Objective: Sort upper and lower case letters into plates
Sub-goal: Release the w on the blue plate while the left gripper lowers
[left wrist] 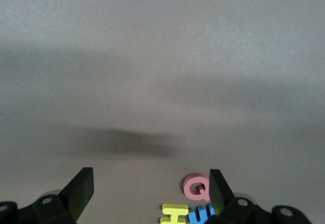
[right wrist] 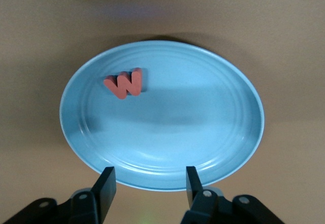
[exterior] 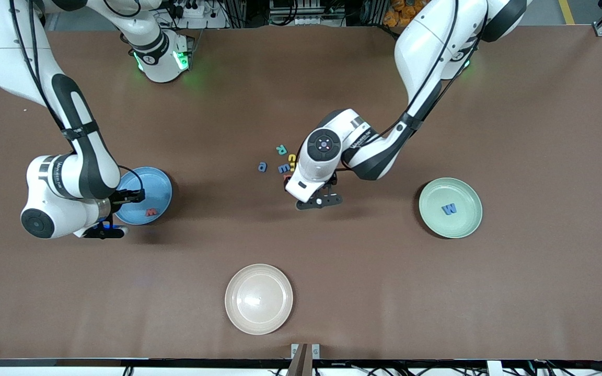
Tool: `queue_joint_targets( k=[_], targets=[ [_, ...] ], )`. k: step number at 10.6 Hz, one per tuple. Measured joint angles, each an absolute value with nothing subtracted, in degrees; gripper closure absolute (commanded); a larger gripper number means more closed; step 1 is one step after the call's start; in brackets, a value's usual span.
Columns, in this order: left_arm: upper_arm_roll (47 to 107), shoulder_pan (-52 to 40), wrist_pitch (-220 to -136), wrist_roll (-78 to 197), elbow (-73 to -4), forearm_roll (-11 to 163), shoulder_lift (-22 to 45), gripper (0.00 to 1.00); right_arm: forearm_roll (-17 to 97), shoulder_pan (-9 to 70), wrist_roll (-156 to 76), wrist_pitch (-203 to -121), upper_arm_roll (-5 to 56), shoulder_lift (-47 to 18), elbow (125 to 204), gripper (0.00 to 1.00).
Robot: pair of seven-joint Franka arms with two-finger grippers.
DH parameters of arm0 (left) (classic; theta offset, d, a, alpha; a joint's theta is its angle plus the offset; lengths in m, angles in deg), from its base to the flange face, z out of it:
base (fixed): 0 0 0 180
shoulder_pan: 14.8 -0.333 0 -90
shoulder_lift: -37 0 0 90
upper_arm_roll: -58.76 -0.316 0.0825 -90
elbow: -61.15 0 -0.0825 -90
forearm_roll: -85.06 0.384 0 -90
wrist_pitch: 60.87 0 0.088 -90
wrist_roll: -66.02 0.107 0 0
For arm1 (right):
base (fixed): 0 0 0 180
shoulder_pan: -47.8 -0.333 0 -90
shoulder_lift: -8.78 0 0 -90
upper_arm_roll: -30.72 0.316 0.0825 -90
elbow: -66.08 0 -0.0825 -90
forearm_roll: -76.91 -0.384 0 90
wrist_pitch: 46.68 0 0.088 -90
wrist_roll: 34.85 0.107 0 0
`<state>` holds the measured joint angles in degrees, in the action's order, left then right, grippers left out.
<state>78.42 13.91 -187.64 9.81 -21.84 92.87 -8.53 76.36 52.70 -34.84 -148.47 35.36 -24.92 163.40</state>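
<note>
The brown tabletop (exterior: 301, 78) is filling the front view. Three plates are lying on it: a cream plate (exterior: 258, 298) at lower centre, a light blue plate (exterior: 149, 189) at centre left, and a mint green plate (exterior: 450, 207) at centre right. A red w (exterior: 150, 212) is sitting in the blue plate, and a blue W (exterior: 449, 209) is sitting in the green one.

The right end effector (right wrist: 147, 186) is hanging over the blue plate's rim with its fingers parted and nothing between them. The left end effector (left wrist: 150, 191) is hovering at mid-frame over the cluster of loose letters, its fingers spread wide and empty.

Near centre, a teal R (exterior: 281, 149), a blue a (exterior: 262, 166), a blue letter (exterior: 284, 168) and a yellow letter (exterior: 292, 159) are lying close together. The left wrist view is showing a pink Q (left wrist: 196, 187) beside one finger.
</note>
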Motion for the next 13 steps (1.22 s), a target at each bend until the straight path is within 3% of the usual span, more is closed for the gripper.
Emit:
queue_joint_targets(
  k=[7,13],
  targets=[
    [71.68,24.53,-188.15,6.73,-18.26,92.87,-13.43,0.0,69.55,52.11,-32.79,-148.24,36.07,-24.91,163.4,0.35],
    [70.19,25.6,-188.83,8.75,-14.97,92.88,-16.47,0.0,67.7,48.25,-25.18,-148.23,36.24,-24.91,163.4,0.32]
  ],
)
